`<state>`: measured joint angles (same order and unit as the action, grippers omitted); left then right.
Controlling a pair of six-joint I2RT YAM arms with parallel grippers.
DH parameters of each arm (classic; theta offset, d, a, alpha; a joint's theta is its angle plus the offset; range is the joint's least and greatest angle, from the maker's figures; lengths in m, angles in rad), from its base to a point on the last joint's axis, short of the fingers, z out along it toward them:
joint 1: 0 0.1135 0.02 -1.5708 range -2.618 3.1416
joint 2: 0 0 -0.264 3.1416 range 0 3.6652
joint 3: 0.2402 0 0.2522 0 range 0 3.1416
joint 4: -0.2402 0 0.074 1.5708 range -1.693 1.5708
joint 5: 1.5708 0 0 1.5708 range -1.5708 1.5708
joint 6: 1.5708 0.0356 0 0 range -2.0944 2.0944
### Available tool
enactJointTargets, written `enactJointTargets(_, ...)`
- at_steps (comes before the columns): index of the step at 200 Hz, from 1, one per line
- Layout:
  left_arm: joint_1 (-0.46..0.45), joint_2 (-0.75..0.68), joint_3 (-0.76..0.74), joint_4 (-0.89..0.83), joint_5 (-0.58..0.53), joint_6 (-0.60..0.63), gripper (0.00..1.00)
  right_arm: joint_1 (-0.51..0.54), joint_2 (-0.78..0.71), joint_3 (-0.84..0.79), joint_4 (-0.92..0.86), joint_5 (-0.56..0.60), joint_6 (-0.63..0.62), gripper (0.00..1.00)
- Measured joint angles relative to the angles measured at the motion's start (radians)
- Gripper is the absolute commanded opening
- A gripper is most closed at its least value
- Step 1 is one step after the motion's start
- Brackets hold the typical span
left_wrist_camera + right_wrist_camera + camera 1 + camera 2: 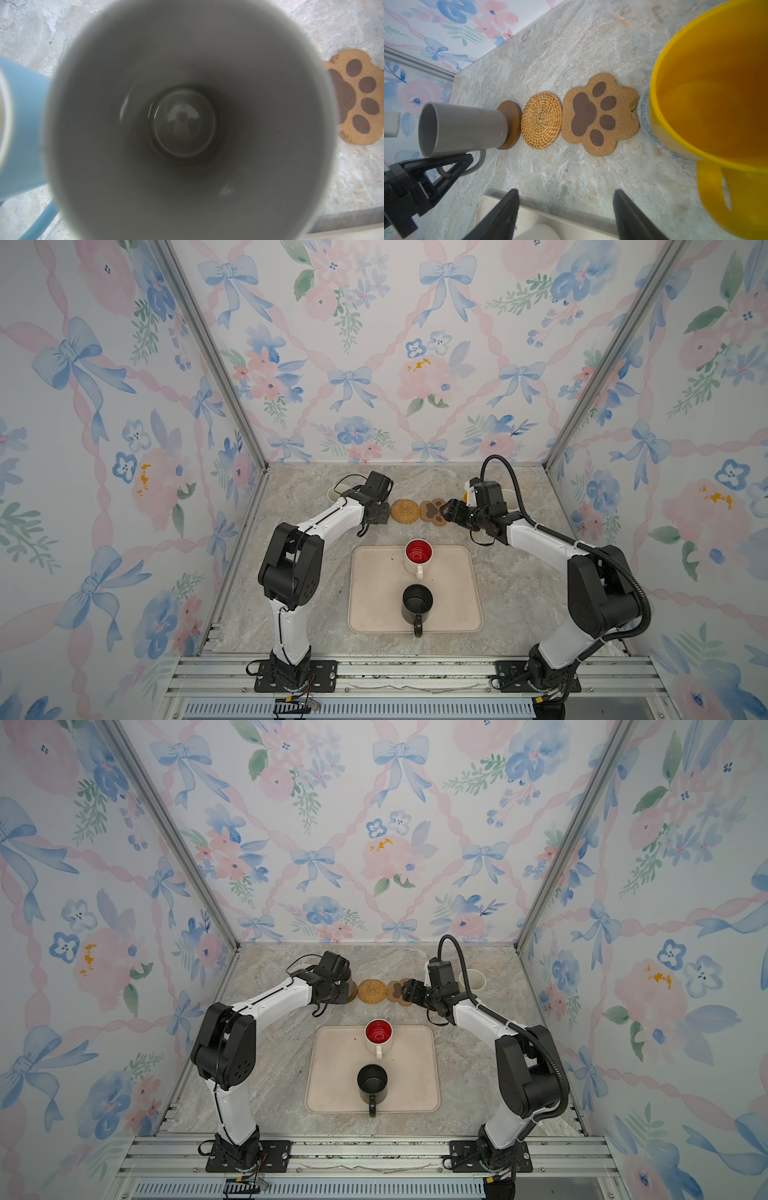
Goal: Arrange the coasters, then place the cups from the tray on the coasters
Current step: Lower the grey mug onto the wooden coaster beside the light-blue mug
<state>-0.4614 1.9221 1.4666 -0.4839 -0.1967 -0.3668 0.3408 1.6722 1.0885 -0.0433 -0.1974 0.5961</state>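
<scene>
My left claw (pixel 452 166) is clamped tight on the grey mug (pixel 463 126) by its handle, mug held just above the brown disc coaster (pixel 512 124). Meanwhile my right claw (pixel 566 193) hangs wide open and empty near the paw coaster (pixel 600 114).

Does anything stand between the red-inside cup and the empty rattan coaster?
Nothing visible: only bare table lies between the red-inside cup and the rattan coaster. The open right gripper hangs by the paw coaster.

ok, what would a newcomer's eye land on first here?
The red inside of the white mug on the beige tray, with the black mug just nearer the arm bases. Then the paw-shaped coaster in the back row, and the yellow mug looming beside it in the right wrist view.
</scene>
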Motion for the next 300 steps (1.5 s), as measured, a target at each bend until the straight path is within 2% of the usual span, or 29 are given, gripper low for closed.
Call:
enactJointTargets(230,0.015,0.036,0.018,0.006,0.001,0.0,0.0,0.0,0.003,0.0,0.004,-0.013,0.0,0.74)
enactJointTargets(267,0.017,0.037,0.018,0.008,0.003,-0.002,0.15,0.0,0.004,0.0,0.004,-0.013,0.0,0.74)
enactJointTargets(300,0.018,0.037,0.026,0.034,-0.001,-0.003,0.19,0.0,0.004,0.0,0.004,-0.013,0.0,0.73)
